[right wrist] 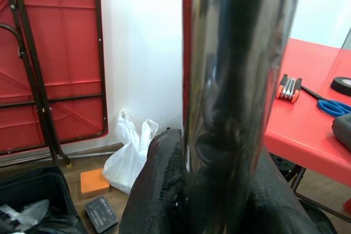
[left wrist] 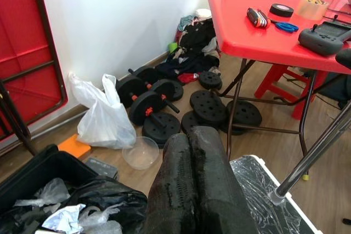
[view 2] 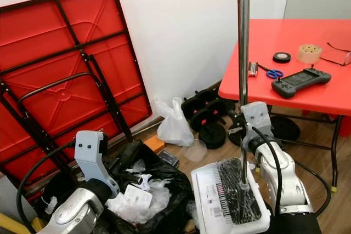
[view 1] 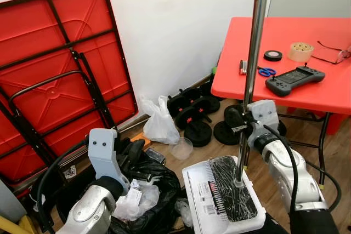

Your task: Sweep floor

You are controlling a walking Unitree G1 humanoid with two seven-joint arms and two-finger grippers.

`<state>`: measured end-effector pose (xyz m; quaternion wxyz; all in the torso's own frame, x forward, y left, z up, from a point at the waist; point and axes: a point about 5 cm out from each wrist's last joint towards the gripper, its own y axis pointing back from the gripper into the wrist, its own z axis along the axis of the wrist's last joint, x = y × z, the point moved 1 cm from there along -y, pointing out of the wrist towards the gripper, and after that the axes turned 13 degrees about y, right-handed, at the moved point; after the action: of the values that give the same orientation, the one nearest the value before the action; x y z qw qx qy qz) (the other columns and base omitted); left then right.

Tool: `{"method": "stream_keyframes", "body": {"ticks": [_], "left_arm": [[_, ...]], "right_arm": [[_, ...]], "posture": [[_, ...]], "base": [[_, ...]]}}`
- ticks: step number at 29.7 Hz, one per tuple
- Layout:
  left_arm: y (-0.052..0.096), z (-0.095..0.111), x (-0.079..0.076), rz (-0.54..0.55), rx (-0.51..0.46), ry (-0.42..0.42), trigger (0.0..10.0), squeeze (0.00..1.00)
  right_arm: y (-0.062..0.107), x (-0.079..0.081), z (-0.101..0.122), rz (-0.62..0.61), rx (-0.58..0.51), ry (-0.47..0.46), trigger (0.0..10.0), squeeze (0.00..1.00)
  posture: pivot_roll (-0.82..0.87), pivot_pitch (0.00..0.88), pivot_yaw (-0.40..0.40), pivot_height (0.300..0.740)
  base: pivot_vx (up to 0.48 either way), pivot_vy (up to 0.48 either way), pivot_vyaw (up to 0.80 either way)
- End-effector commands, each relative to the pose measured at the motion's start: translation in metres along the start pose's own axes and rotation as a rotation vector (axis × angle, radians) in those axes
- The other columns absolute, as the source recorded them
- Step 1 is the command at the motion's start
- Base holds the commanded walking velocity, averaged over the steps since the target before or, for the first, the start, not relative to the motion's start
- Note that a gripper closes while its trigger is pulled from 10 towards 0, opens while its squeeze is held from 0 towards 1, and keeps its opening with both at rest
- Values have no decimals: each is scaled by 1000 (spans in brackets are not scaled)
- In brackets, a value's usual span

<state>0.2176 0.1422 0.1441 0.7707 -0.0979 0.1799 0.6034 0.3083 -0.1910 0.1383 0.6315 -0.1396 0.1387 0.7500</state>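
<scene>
the right pincer [view 1: 245, 126] gripped the broom pole [view 1: 251, 64], its brush [view 1: 233, 187] in the white dustpan [view 1: 200, 190] beside the black bin bag [view 1: 151, 190] holding crumpled wrappers [view 1: 134, 198]. the left pincer [left wrist: 194, 182] was closed, empty.

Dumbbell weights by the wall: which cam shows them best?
Left wrist view: the dumbbell weights lie unobstructed, plates and bars distinct. Both eye views show them farther off, beside the white plastic bag, partly behind the metal pole. In the right wrist view the pole hides them.
</scene>
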Motion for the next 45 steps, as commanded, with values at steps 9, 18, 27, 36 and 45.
{"method": "stream_keyframes", "body": {"ticks": [9,18,27,36,45], "left_arm": [[2,1,-1,-25,12,-9,10000,0],[2,1,-1,-17,10,-18,10000,0],[1,1,-1,-17,26,-54,10000,0],[1,7,-5,-42,0,-114,10000,0],[1,15,0,-16,-31,-127,10000,0]], "right_arm": [[-5,-3,17,-20,-77,12,10000,0],[-6,-4,15,-24,-60,-4,10000,0],[-7,-6,15,-41,-58,-2,10000,0],[-13,-29,17,-118,-61,46,10000,0],[-24,-39,28,-154,-76,61,10000,0]], "posture": [[-113,0,28,740],[-112,0,28,740],[-110,0,28,740],[-107,0,29,740],[-101,3,33,740]], "base": [[-247,0,0],[-182,0,-267],[0,0,-800],[0,0,-800],[0,0,0]]}}
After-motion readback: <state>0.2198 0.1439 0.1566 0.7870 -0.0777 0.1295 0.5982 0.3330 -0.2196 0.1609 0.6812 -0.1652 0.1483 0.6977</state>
